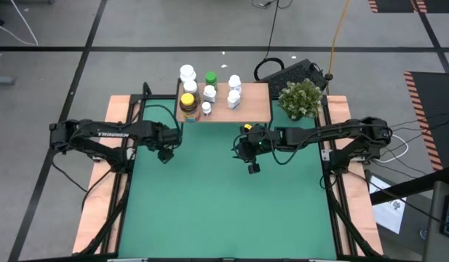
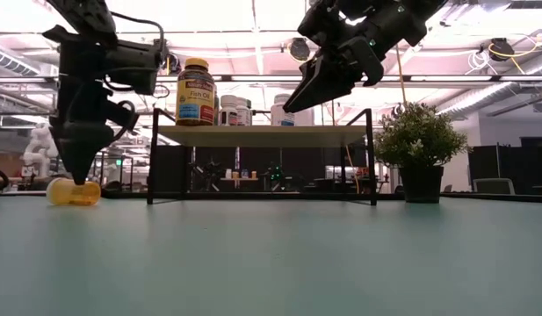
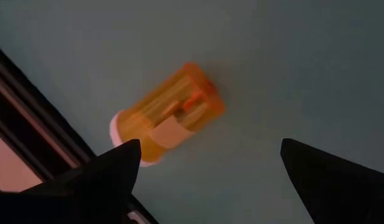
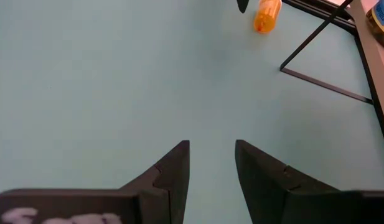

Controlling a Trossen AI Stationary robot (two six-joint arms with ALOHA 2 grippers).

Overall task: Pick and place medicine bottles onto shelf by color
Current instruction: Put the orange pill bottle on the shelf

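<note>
**Orange bottle could roll away**

Left gripper (image 3: 207, 165), jaws wide apart, hangs directly over the orange bottle (image 3: 168, 113) lying sideways; an off-centre close could roll it. Farther off, right gripper (image 4: 211, 163), fingers narrowly parted and empty, waits before the shelf (image 1: 253, 108).

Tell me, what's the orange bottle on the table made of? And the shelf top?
The orange bottle looks like see-through plastic: light glows through it, and its cap is white. The shelf top seems to be pale, matte wood, though it could be a wood-look board.
</note>
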